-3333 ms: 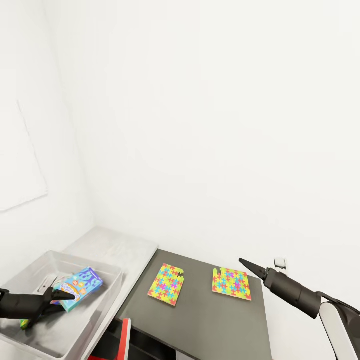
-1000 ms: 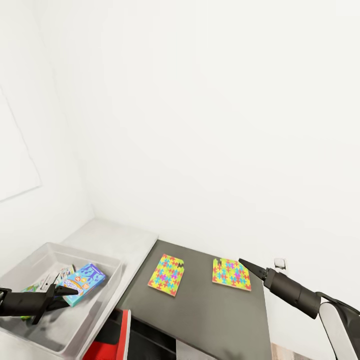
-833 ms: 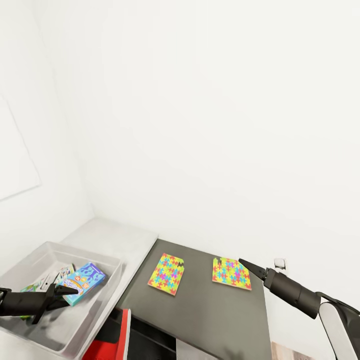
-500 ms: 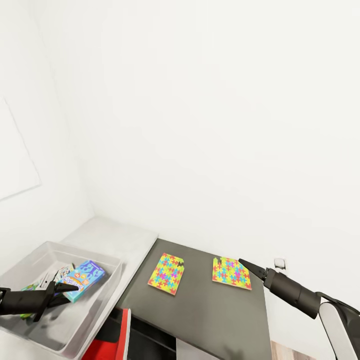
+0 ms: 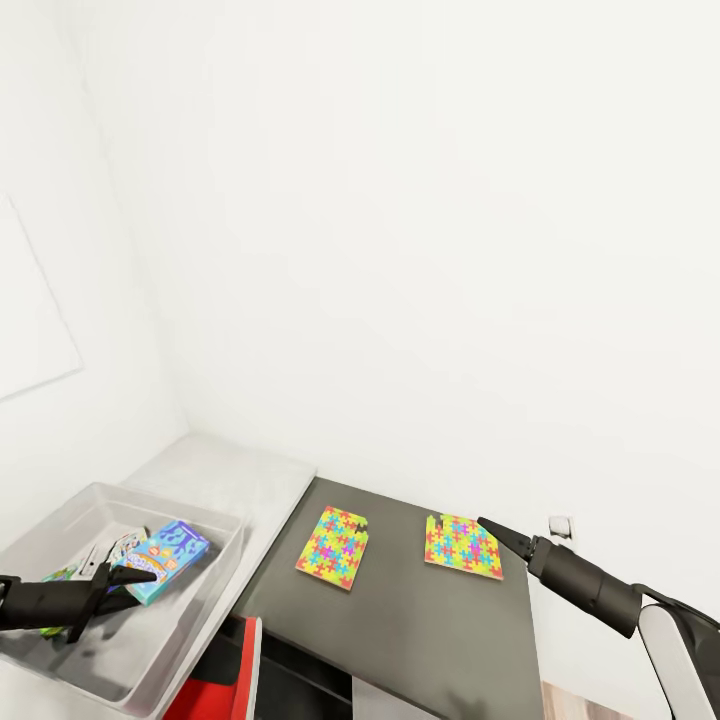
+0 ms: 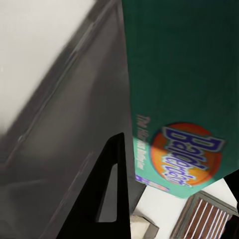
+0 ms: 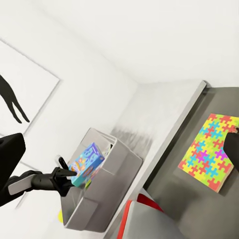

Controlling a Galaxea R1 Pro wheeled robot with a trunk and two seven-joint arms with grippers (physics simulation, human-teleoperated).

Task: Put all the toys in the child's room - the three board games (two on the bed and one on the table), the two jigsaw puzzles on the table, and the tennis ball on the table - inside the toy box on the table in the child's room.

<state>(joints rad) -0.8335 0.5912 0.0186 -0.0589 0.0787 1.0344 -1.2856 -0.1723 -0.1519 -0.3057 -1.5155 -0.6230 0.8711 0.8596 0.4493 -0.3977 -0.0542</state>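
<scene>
Two game boxes — blue board game (image 5: 168, 559) and green one (image 6: 174, 89) — lie in the toy box (image 5: 215, 590); left gripper (image 5: 120, 583), now spread, has released; right gripper (image 5: 492, 529) open at 4 o'clock.

Head and right wrist views both overlook the toy box (image 5: 215, 560), left wrist close inside.

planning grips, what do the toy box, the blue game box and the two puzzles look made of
Toy box: looks like matte grey plastic, with thin, smooth moulded walls. Blue game box: printed card, with sharp edges and bright, slightly glossy print. Two jigsaw puzzles: thin printed cardboard lying flat on the dark cabinet top; a simulator render, so uncertain.
</scene>
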